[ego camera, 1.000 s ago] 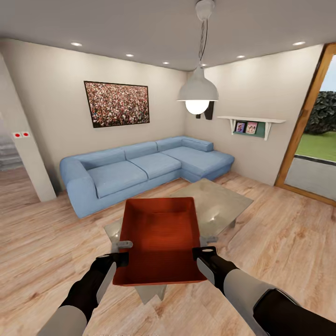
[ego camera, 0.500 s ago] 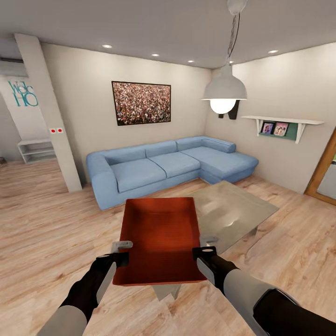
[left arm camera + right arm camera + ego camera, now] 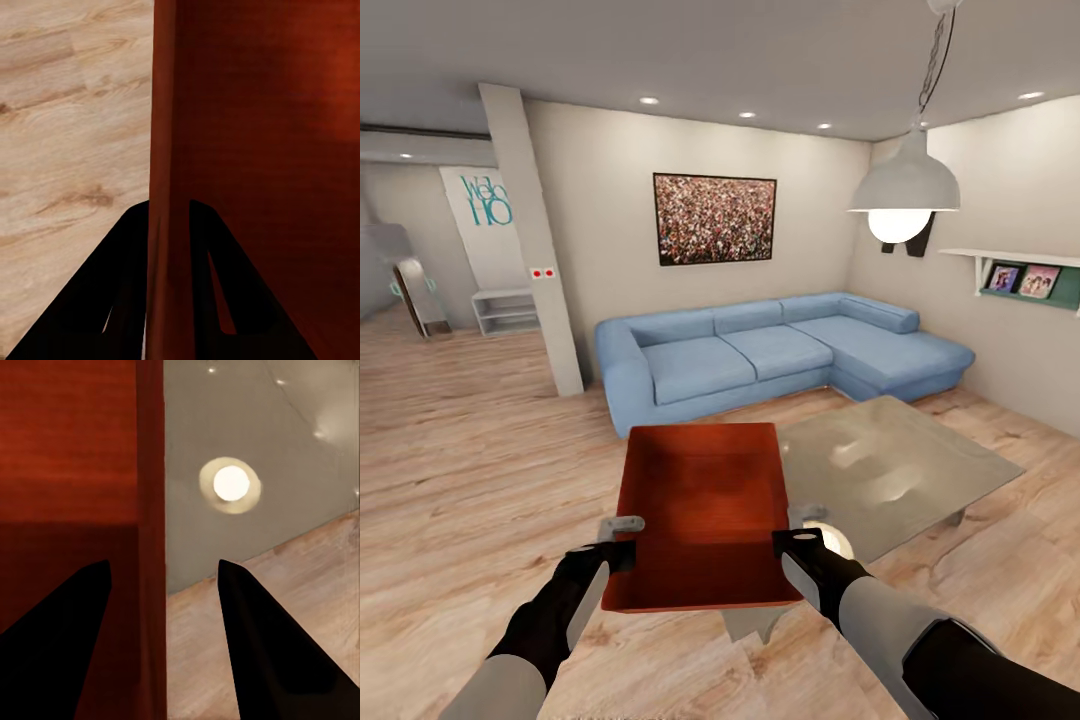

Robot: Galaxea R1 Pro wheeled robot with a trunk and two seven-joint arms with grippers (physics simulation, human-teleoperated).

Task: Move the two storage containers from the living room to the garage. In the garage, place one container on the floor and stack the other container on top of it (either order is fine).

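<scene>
In the head view, the orange-red storage container (image 3: 705, 515) is held partly over the left end of the glass table (image 3: 900, 470), the left tool (image 3: 622, 540) and right tool (image 3: 796, 538) on its side walls. In the left wrist view, the left tool (image 3: 171, 225) is clamped on the container's wall (image 3: 166, 150). In the right wrist view, the right tool (image 3: 161, 574) straddles the wall (image 3: 150, 472), fingers apart.

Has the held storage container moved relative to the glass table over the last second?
Yes. The storage container, unchanged between the grippers, now sits further left, still partly over the glass table's left end.
</scene>
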